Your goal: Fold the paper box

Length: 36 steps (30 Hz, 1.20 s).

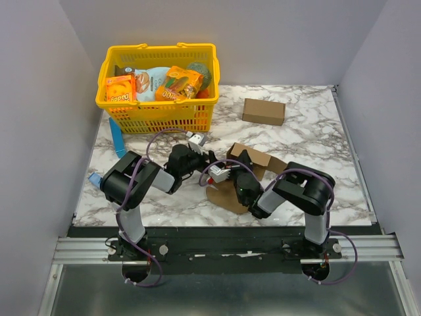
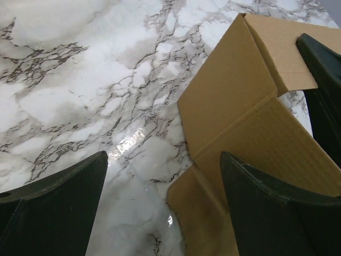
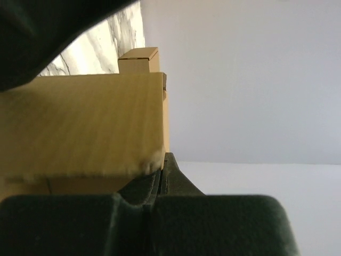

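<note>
On the left, the black two-finger left gripper (image 1: 202,158) hangs low over the white, grey-veined marble desk (image 1: 316,151). Its fingers (image 2: 53,208) are spread wide, with mostly bare marble between them.

Just to its right lies the plain brown thin-cardboard paper box (image 1: 262,160), a die-cut sheet partly raised near the desk's middle. In the left wrist view its creased panels (image 2: 240,106) begin beside the right-hand finger, which covers their lower edge.

Further right, the black right gripper (image 1: 242,168) sits on top of the sheet. Its fingers (image 3: 213,224) are pressed together against the end of an upright flap (image 3: 80,122); whether cardboard is nipped between them cannot be told.

From above, both grippers and the right arm hide much of the sheet, so its outline and number of flaps are unclear. The right wrist view is blurred at close range.
</note>
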Motion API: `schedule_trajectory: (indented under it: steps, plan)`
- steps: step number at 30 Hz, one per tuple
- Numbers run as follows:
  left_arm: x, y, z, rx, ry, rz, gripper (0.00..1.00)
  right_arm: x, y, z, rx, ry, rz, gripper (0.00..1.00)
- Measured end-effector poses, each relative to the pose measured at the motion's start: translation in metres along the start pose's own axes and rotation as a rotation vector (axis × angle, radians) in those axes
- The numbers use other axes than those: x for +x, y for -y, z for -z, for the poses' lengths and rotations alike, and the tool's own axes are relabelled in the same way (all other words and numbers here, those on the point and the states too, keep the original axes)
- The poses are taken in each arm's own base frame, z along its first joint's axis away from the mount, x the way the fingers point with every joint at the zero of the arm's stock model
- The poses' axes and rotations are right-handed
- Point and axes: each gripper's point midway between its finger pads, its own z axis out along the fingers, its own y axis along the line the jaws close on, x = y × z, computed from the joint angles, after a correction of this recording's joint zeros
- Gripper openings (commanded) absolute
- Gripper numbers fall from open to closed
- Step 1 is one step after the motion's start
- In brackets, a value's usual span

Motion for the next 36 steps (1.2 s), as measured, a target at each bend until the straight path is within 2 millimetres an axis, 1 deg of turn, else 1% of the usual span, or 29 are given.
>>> schedule_trajectory:
  steps: [4,10,19,28,36]
  plan:
    - [0.006,0.008,-0.002,0.031,-0.012,-0.011,0.95,0.000,0.000,0.001,0.001,0.000,-0.006,0.01]
    - [0.015,0.011,-0.006,0.040,-0.030,-0.016,0.95,0.002,0.001,0.002,0.003,-0.005,-0.030,0.01]
    - [0.013,0.023,-0.016,0.075,-0.026,-0.051,0.96,0.010,0.002,0.005,0.008,-0.032,-0.071,0.00]
    - [0.013,0.027,-0.016,0.089,-0.015,-0.072,0.96,0.014,0.003,0.009,0.008,-0.038,-0.095,0.01]
    - [0.020,0.036,-0.020,0.065,-0.013,-0.116,0.96,0.022,0.010,0.020,0.016,-0.022,-0.186,0.01]
